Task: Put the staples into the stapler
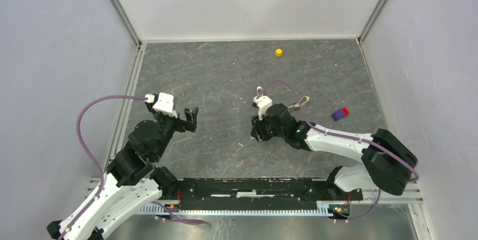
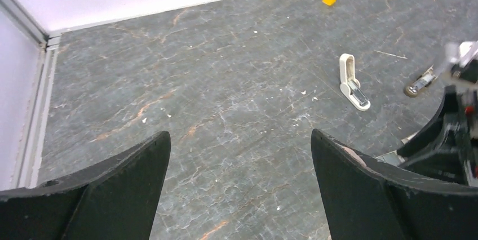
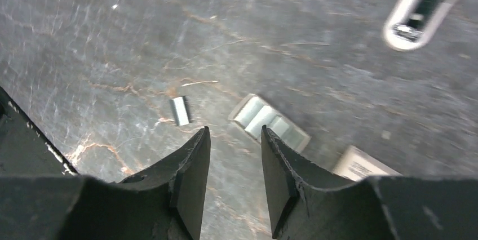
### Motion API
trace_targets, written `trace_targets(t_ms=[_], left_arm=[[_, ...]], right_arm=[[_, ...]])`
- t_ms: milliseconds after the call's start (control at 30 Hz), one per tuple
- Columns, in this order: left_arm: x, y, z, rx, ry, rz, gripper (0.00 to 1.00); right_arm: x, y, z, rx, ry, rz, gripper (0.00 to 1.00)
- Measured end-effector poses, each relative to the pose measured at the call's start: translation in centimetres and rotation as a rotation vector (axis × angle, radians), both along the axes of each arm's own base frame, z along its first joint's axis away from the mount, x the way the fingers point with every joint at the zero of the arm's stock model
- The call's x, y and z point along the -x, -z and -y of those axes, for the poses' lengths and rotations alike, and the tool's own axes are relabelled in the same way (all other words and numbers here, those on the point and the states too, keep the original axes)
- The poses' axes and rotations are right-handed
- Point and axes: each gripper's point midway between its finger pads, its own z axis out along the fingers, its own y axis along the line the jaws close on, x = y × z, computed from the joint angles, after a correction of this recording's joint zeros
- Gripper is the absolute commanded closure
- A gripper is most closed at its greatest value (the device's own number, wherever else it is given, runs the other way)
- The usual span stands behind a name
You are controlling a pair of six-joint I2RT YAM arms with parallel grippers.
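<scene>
Right gripper (image 3: 235,133): jaws only narrowly parted, nothing between them. It is over the table (image 3: 113,37), with the staples (image 3: 269,123) lying flat just past the fingertips, a little toward the right-hand finger in the wrist view. They show as a silvery-grey block with a pale rim. I cannot tell whether that rim is a tray or just the edge. A short loose strip (image 3: 180,110) lies apart on the other side of the fingers, and a pale card (image 3: 361,164) sits just beside the staples; don't grab the card. The left gripper (image 2: 239,134) is spread wide and empty, well apart from everything. The stapler (image 2: 354,90) is on the table beyond the right gripper, hinged open with one arm up and the other flat, metal channel facing up, and nothing is touching it. On handling, treat the staples as very light, thin and slick. The block is stiff but likely to snap along its length if you squeeze hard or lever it. It lies flush with the table, so open your jaws wider first, come in low, and pinch across the narrow width on the two long sides near the middle, gently. The stapler is light plastic and will probably skid when you push staples in, so brace it on the flat arm near the hinge and stay off the channel.
</scene>
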Motion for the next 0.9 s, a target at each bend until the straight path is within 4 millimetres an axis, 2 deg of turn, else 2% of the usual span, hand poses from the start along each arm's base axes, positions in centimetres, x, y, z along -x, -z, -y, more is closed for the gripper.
trace_targets(t_ms=[167, 267, 400, 500, 700, 900], left_arm=[[0.8, -0.6, -1.9, 0.025, -0.056, 0.039, 0.0], [1.0, -1.0, -2.7, 0.038, -0.082, 0.057, 0.0], [1.3, -1.4, -3.2, 0.052, -0.097, 0.074, 0.0], [1.4, -1.5, -3.3, 0.06, -0.097, 0.082, 0.0], [1.4, -1.5, -3.3, 0.06, -0.097, 0.082, 0.0], [1.4, -1.3, -3.3, 0.052, -0.096, 0.074, 0.0]], right_arm=[[1.9, 1.1, -3.9, 0.105, -0.091, 0.014, 0.56], [2.0, 1.6, -5.6, 0.151, -0.125, 0.021, 0.51], [2.1, 2.7, -7.1, 0.202, -0.164, 0.022, 0.52], [2.1, 3.8, -7.5, 0.23, -0.184, 0.009, 0.52], [2.8, 5.3, -7.1, 0.28, -0.216, -0.015, 0.53], [3.3, 5.8, -7.0, 0.298, -0.244, -0.024, 0.53]])
